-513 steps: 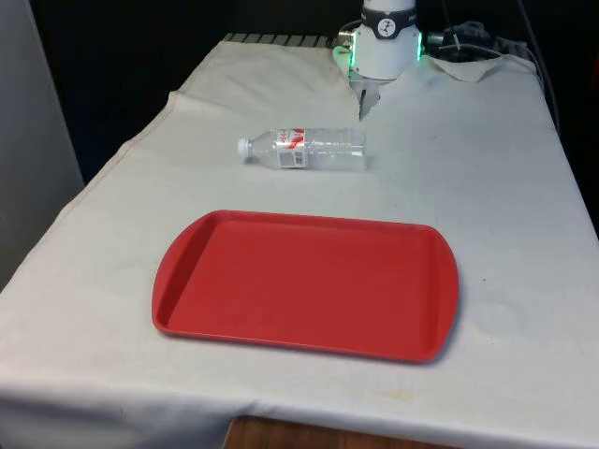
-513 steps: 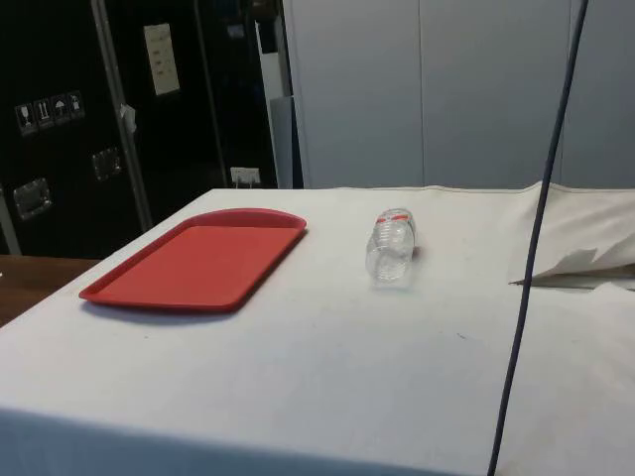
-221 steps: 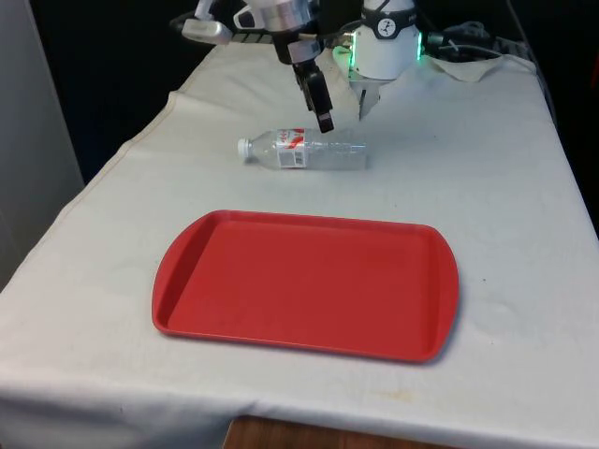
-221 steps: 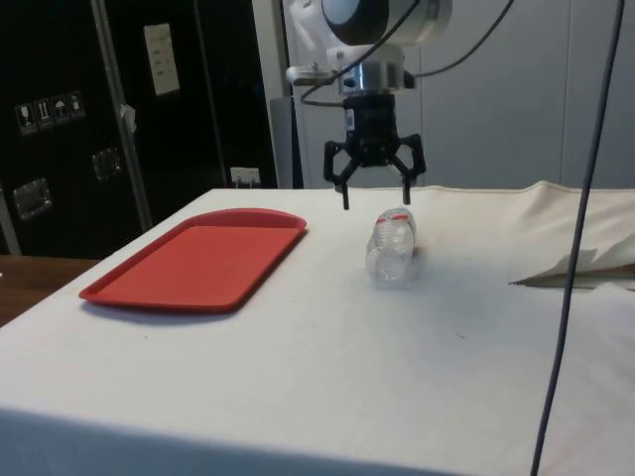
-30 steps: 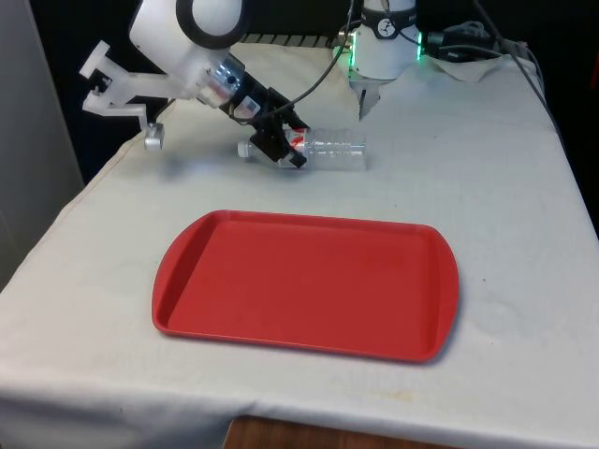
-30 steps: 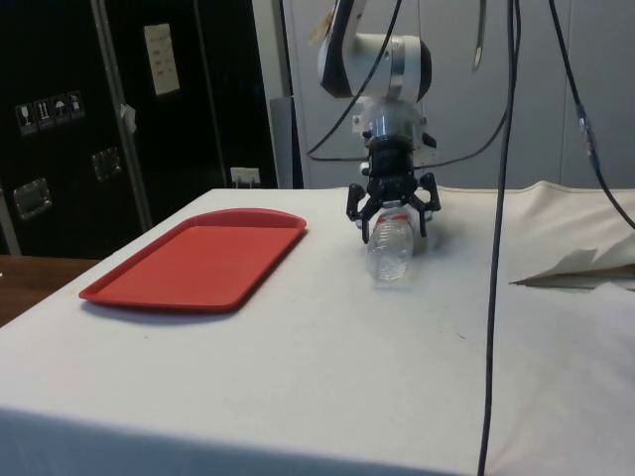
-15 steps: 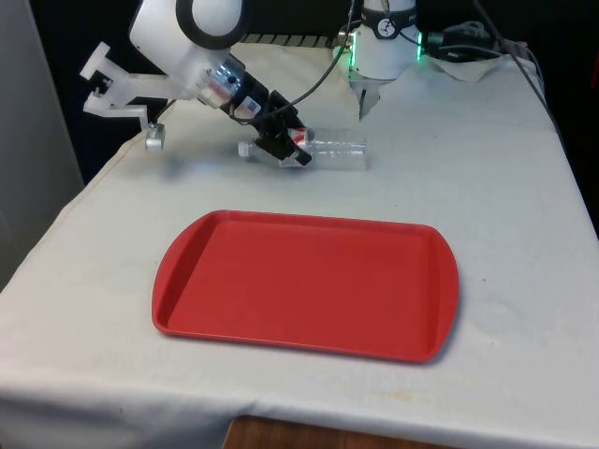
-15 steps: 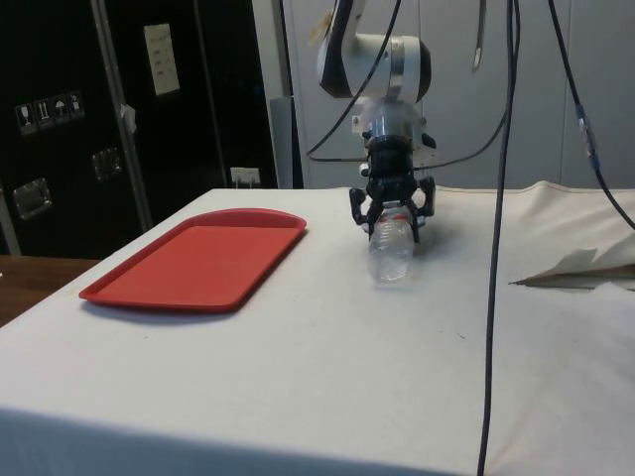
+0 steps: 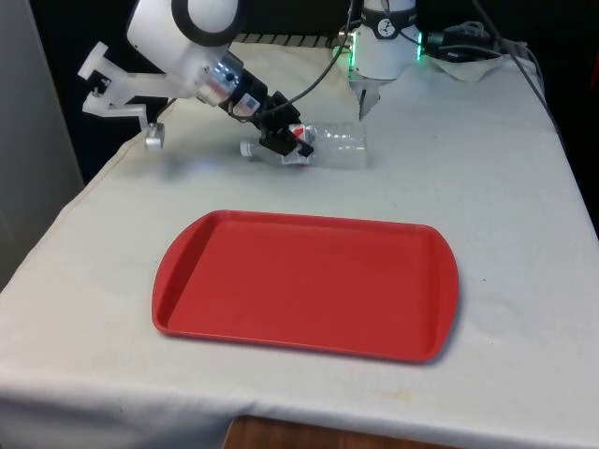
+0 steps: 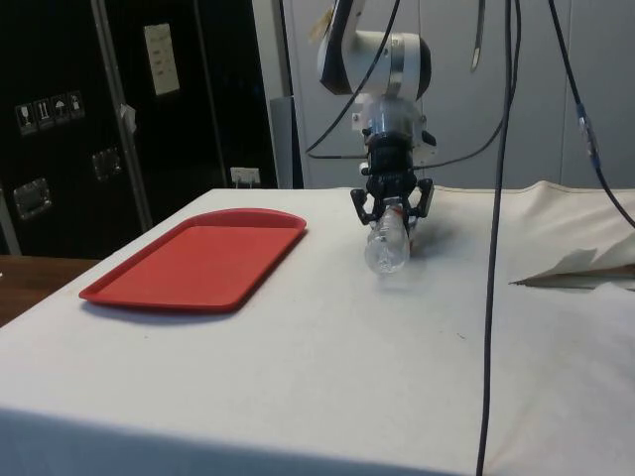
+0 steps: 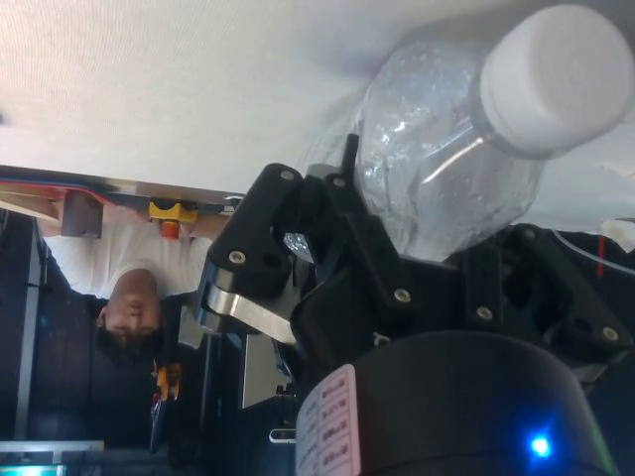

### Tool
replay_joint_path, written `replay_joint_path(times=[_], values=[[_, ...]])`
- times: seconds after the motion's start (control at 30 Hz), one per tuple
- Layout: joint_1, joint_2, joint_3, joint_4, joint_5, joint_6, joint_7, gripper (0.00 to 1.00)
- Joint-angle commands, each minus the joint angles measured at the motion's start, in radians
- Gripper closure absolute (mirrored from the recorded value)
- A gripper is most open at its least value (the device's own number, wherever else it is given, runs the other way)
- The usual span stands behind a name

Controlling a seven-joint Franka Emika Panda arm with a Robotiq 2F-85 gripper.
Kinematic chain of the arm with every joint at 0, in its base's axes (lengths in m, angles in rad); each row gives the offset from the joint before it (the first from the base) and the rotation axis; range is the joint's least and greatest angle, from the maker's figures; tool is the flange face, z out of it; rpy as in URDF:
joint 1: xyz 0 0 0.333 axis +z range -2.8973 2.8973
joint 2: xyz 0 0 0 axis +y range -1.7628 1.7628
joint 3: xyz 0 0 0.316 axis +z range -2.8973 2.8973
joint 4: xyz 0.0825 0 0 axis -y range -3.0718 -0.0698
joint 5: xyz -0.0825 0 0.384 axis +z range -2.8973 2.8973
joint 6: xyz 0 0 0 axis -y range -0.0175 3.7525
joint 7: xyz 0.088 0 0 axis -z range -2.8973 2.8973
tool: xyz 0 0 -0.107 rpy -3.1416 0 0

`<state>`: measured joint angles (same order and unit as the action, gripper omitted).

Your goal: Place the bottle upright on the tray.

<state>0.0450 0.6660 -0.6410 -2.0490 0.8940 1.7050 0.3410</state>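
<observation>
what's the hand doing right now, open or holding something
Hand: closed on the bottle, gripping it near the neck; the bottle lies roughly on its side, its base end tilted up off the cloth.

A glossy white arm (image 9: 182, 42) of rounded segments with black joint rings, black cables trailing off it, ends in a black pincer (image 10: 394, 206) with small silver screws along its fingers (image 11: 260, 260).

Table under white cloth (image 9: 505, 187), red tray (image 9: 304, 283) flat on it, near the front edge
</observation>
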Motion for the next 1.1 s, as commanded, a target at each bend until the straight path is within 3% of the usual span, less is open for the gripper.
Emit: replay_joint_path(times=[0.0,0.23,0.33,0.37,0.43,0.53,0.57,0.6,0.63,0.8,0.9,0.93,0.97,1.07], values=[[0.001,0.004,0.001,0.0,0.004,0.005,-0.002,0.97],[0.004,-0.002,-0.003,0.002,0.0,0.003,0.007,0.97],[0.013,-0.018,-0.012,-0.003,-0.007,0.005,0.019,0.97],[0.003,-0.005,-0.004,0.004,-0.001,-0.003,0.009,0.97],[0.018,-0.025,-0.017,-0.005,-0.01,0.006,0.025,0.97],[0.024,-0.038,-0.021,-0.009,-0.017,0.009,0.034,0.97],[0.025,-0.046,-0.021,-0.011,-0.023,0.012,0.041,0.97],[0.016,-0.038,-0.015,-0.003,-0.021,0.0,0.036,0.97],[0.027,-0.051,-0.022,-0.013,-0.025,0.014,0.044,0.97],[0.037,-0.078,-0.028,-0.02,-0.043,0.022,0.068,0.97],[0.041,-0.09,-0.032,-0.021,-0.051,0.026,0.079,0.97],[0.029,-0.078,-0.023,-0.012,-0.045,0.009,0.07,0.97],[0.042,-0.094,-0.032,-0.022,-0.055,0.027,0.082,0.97],[0.044,-0.106,-0.033,-0.023,-0.066,0.031,0.093,0.97]])
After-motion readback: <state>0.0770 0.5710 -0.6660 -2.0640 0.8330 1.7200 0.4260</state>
